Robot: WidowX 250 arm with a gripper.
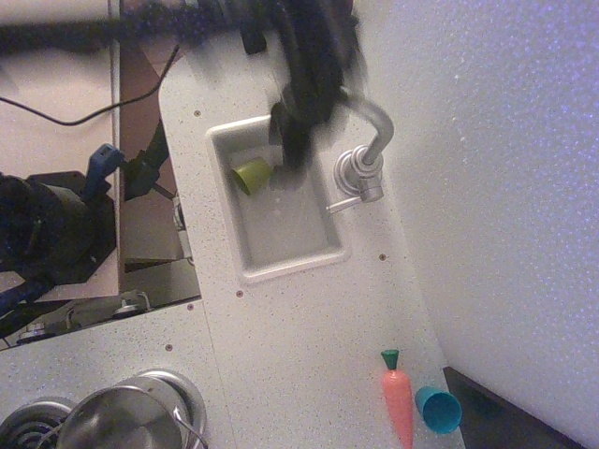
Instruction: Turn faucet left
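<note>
The shiny silver faucet (360, 173) stands at the right edge of the white sink (281, 267). Its gooseneck spout (376, 126) curves up and to the left, and its thin lever (339, 205) points toward the sink. My black gripper (298, 154) is motion-blurred above the sink's upper part, just left of the spout and close to its tip. Its fingers are too blurred to tell if they are open or shut. A green cup (251, 175) lies in the sink, right beside the gripper.
An orange carrot (398, 400) and a blue cup (437, 409) lie on the counter at lower right. A metal pot (122, 421) sits on a burner at lower left. A white wall (505, 187) runs along the right.
</note>
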